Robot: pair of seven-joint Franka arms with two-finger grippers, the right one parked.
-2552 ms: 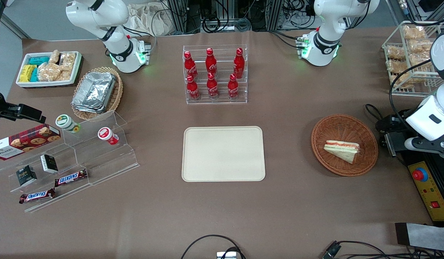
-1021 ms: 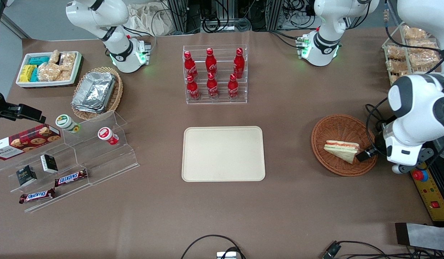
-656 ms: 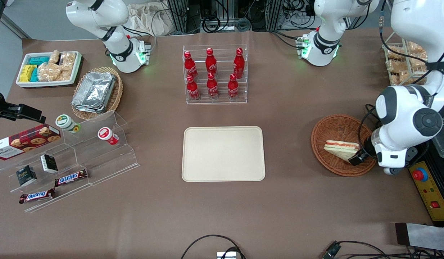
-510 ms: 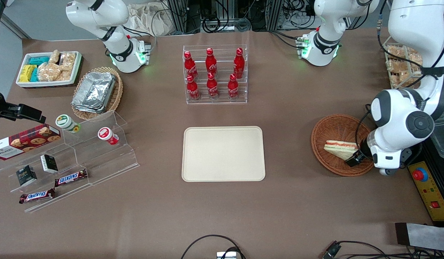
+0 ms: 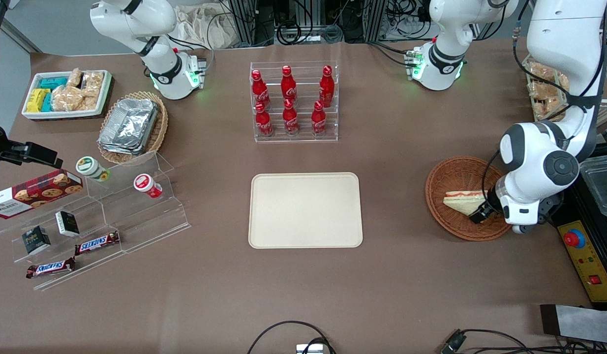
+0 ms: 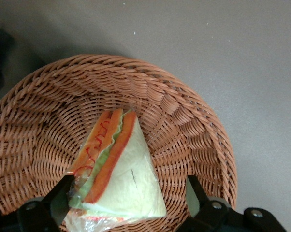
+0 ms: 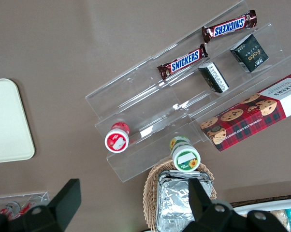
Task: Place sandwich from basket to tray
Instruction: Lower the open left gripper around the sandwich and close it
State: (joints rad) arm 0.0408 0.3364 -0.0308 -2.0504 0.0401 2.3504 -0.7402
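Brown matte table (image 5: 407, 275), cables (image 5: 284, 334) at near edge, grey strip (image 5: 579, 322) at near corner twd working arm's end. Yellow control box (image 5: 591, 260) w/ red button off table edge there.

Mid-table: cream tray (image 5: 305, 210), bare. Clear stepped stand (image 5: 111, 221) w/ Snickers bars (image 5: 97, 243), small boxes, cookie box (image 5: 33, 193) twd parked arm's end.

Basket (image 5: 456, 184) twd working arm's end; sandwich (image 5: 462, 201) inside, lying flat. Gripper (image 5: 480, 212) above basket at sandwich's wide end, fingers (image 6: 56, 203) spread apart, one either side of sandwich (image 6: 119, 179), not clamped. Basket weave (image 6: 184, 121) all round.

Farther: Coke bottles (image 5: 289, 101) in clear rack, foil containers (image 5: 129, 125) in tan basket, white bin (image 5: 66, 93) of snacks, wire rack (image 5: 544, 91) of pastries. Arm bases w/ green lights, cable clutter past table edge.
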